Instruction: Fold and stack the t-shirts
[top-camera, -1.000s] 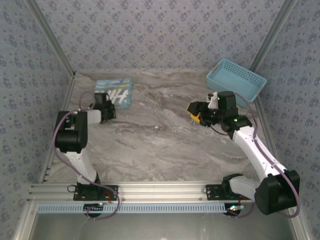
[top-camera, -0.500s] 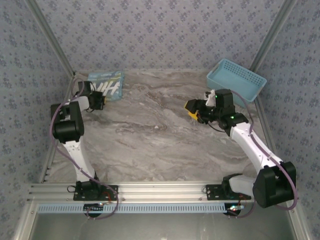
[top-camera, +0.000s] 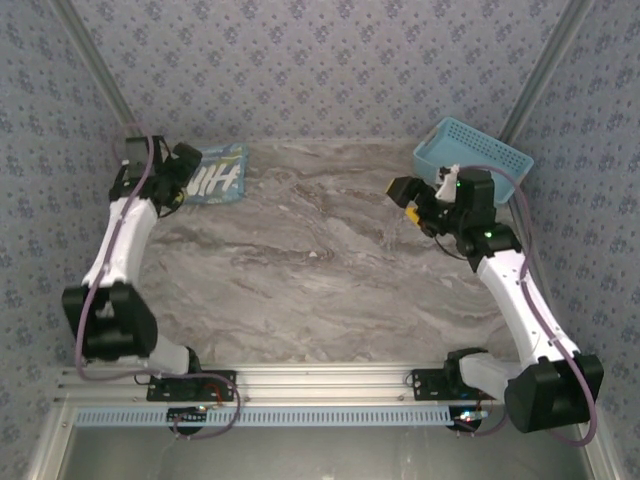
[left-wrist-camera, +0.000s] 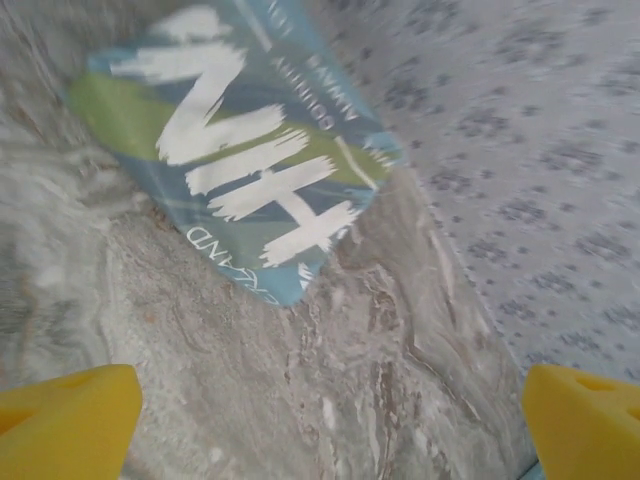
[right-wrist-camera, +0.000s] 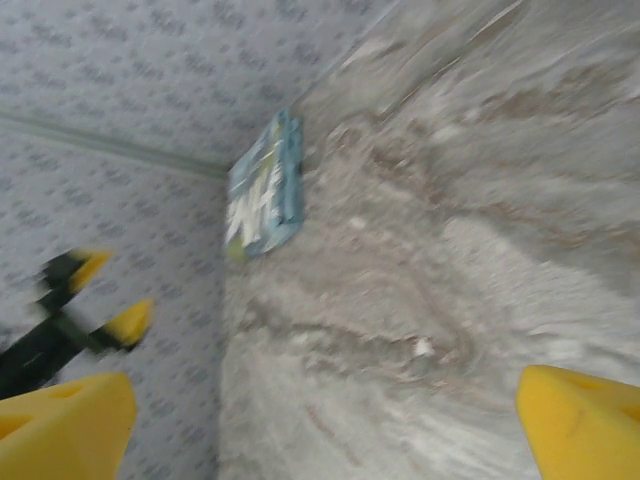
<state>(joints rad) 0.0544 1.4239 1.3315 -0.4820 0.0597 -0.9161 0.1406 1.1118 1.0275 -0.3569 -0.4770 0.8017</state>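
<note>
One t-shirt (top-camera: 217, 178) in play: folded flat into a rectangle, white lettering up, on the table (top-camera: 320, 290) in the far-left corner next to the wall. Left gripper (top-camera: 176, 185) is just beside the shirt's left edge in the top view, and contact can't be read from there. In the left wrist view the left gripper (left-wrist-camera: 320, 430) has its jaws wide apart, with one yellow fingertip (left-wrist-camera: 65, 415) at each lower corner. The shirt (left-wrist-camera: 225, 150) lies ahead of those jaws and off toward the left finger, past the tips rather than between them, with a strip of bare marble between tips and cloth. The near corner of the shirt points back at the jaw gap. Right gripper (top-camera: 406, 196) hangs over the right half of the table, well apart from the shirt, with the basket (top-camera: 480, 158) behind the jaws on the wrist side. In the right wrist view the right gripper (right-wrist-camera: 320, 430) is also spread wide, fingertips (right-wrist-camera: 60, 425) at both lower corners over bare marble. The shirt (right-wrist-camera: 265, 190) is far ahead of these jaws, left of their centreline. The left gripper (right-wrist-camera: 108, 293) shows there as a blur, open, nearer than the shirt and left of it.
</note>
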